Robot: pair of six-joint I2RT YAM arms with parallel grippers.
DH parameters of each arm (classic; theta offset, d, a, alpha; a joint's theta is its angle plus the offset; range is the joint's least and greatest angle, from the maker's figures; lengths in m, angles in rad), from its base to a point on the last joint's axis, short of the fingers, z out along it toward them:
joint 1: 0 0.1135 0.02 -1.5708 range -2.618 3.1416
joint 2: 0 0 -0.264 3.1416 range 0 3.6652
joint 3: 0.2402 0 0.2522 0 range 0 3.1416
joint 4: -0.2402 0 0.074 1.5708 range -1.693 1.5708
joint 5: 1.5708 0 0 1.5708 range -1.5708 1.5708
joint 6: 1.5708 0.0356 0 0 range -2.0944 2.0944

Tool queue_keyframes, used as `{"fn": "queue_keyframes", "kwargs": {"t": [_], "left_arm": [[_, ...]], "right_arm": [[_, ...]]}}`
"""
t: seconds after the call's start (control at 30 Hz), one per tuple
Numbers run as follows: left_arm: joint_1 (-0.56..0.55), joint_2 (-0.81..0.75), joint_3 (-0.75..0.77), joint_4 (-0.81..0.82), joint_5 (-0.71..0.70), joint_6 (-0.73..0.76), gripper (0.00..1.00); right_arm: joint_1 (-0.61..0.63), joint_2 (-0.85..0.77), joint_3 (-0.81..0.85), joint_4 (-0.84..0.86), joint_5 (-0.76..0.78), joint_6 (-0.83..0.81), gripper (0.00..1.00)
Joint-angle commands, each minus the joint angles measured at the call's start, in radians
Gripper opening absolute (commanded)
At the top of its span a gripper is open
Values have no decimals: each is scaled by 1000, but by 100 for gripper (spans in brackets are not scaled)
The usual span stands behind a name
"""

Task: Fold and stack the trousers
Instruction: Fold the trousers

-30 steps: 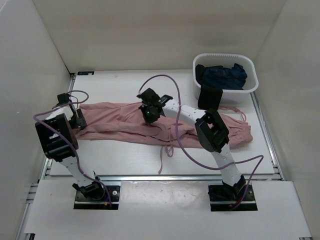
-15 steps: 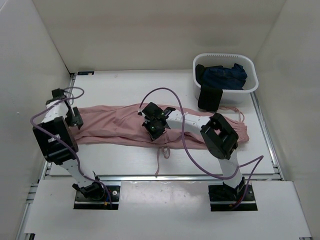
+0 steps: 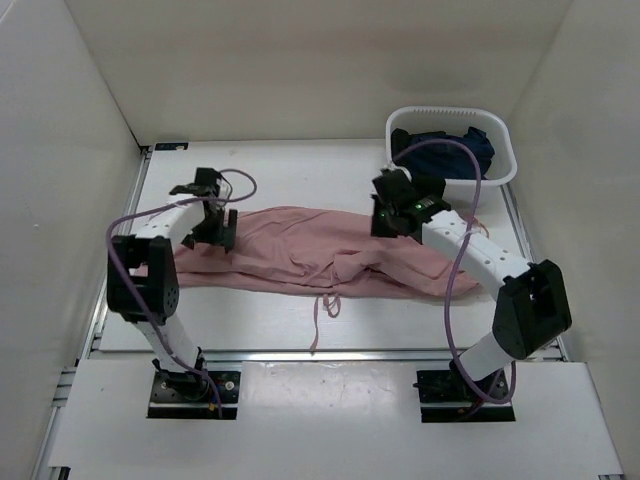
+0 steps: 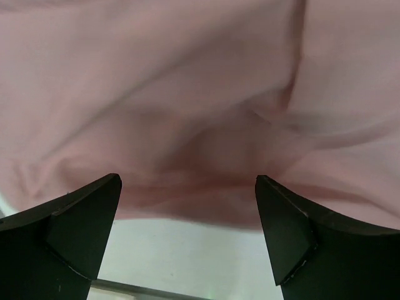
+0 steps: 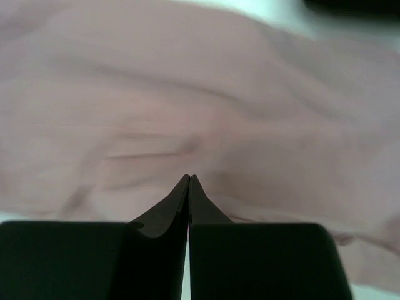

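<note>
The dusty-pink trousers lie stretched left to right across the white table, wrinkled and bunched near the middle. Their thin drawstring trails toward the near edge. My left gripper hovers open over the trousers' left part. In the left wrist view the pink cloth lies just beyond the left gripper, with bare table between its fingers. My right gripper is over the right part, shut. In the right wrist view its tips meet with pink fabric beyond them and nothing visibly pinched.
A white basket stands at the back right with a dark navy garment inside, just behind the right arm. White walls enclose the table on three sides. A metal rail runs along the near edge.
The left gripper swung from the table's left end rightward over the trousers. The right gripper went from the trousers' middle to the right, near the basket. The trousers shifted and bunched.
</note>
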Motion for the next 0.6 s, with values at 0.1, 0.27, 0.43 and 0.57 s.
{"fn": "queue_keyframes", "kwargs": {"t": [0.1,0.27,0.43,0.57], "left_arm": [[-6,69,-141,82,-226,0,100],[29,60,-233,92,-226,0,100],[29,60,-293,101,-235,0,100],[29,20,-303,101,-215,0,100]], "right_arm": [[-70,-33,-323,-20,21,133,0],[-169,-84,-493,12,30,179,0],[-378,-107,-571,49,-10,130,0],[-461,-183,-513,-3,-10,46,1]]}}
